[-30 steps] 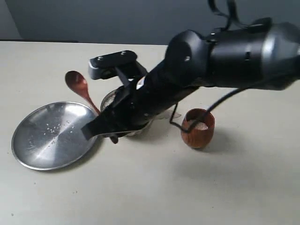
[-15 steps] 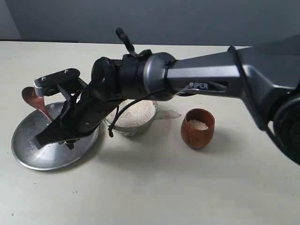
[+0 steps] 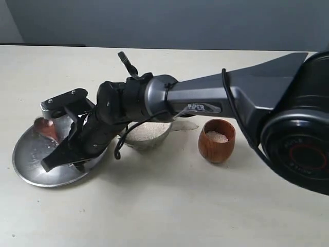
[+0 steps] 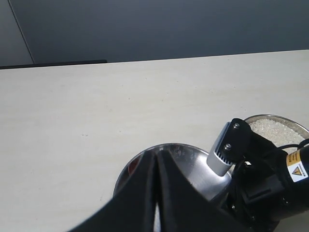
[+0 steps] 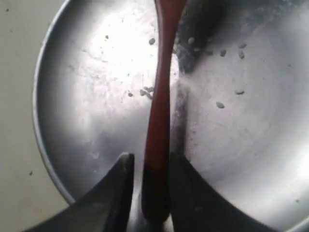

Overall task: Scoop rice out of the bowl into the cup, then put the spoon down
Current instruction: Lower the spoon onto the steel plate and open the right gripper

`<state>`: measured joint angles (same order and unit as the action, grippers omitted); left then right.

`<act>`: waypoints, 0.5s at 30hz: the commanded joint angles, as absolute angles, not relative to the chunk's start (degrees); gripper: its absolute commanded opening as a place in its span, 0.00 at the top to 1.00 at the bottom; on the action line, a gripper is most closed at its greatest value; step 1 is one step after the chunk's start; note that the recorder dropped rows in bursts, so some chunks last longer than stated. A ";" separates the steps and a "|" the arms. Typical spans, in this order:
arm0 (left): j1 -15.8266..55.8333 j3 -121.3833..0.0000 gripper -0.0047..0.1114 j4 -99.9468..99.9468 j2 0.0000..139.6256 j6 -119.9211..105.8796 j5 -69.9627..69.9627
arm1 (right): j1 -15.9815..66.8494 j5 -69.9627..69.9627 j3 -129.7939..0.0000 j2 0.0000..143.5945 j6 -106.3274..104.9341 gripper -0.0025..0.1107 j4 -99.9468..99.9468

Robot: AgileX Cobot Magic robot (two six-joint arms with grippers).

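The wooden spoon (image 5: 161,87) lies along the wide steel plate (image 5: 72,72), its scoop (image 3: 43,128) near the plate's far left rim. My right gripper (image 5: 151,157) reaches across to the plate (image 3: 31,175) and stands slightly open around the handle's end, with a gap on one side. In the exterior view the right gripper (image 3: 61,158) hangs low over the plate. The steel bowl (image 3: 149,135) of rice (image 3: 149,128) sits just right of the plate. The wooden cup (image 3: 217,140) holds some rice. My left gripper (image 4: 157,155) is shut and empty, away from the plate (image 4: 193,159).
Several loose grains (image 5: 219,104) lie scattered on the plate. The right arm (image 3: 205,100) stretches over the bowl (image 4: 277,128). Bare pale table (image 3: 164,206) lies in front, with a dark wall behind.
The right gripper has swung left from the bowl to the plate and dropped lower with the spoon. The scoop has come down onto the plate, and the bowl now shows.
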<state>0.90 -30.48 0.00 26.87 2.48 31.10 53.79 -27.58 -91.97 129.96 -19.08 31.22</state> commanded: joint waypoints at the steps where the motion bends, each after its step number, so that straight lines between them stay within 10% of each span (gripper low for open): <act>1: 1.30 -30.78 0.96 0.00 27.06 2.39 30.83 | 53.90 -27.04 -92.38 130.13 -19.49 0.71 31.51; 15: 1.30 -30.78 0.96 0.00 27.06 2.39 30.83 | 53.90 -27.43 -92.38 119.27 -17.30 0.77 21.02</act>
<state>0.90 -30.48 0.00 26.87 2.48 31.10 53.90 -25.82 -92.01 122.26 -19.08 26.58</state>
